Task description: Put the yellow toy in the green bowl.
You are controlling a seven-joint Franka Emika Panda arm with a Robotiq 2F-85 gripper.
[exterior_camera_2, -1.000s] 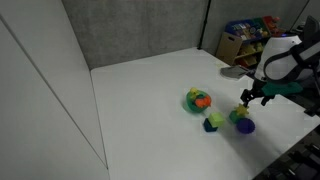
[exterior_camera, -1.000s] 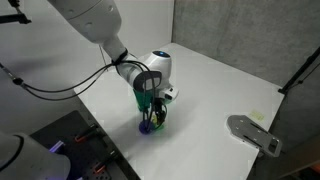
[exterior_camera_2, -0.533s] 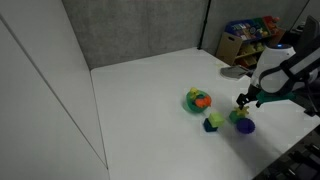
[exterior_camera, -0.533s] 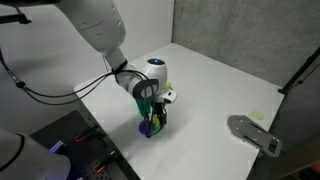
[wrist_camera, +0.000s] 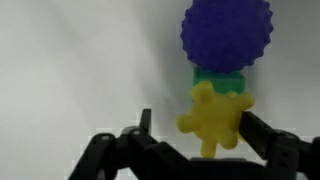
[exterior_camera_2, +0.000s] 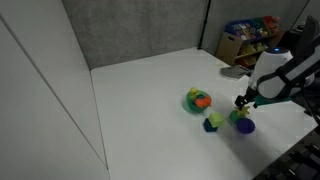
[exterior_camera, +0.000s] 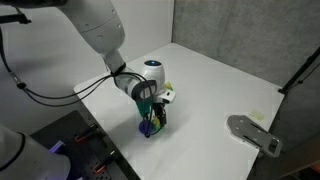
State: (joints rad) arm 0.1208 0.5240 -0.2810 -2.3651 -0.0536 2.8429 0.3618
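Your gripper [wrist_camera: 198, 128] stands wide open, holding nothing, its jaws either side of the small knobbly bright-yellow toy [wrist_camera: 215, 118], which lies near the spiky blue ball [wrist_camera: 227, 35]. It is probably light and squashy, so pinch the body, not the nubs.

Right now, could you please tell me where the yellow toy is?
In the wrist view, the yellow toy lies between the jaws of the open gripper, with the spiky purple ball beyond it.

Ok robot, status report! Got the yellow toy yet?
Gripper open, fingers either side of the yellow toy, not clamped. Toy not in the green bowl. Spiky blue ball sits just beyond the toy.
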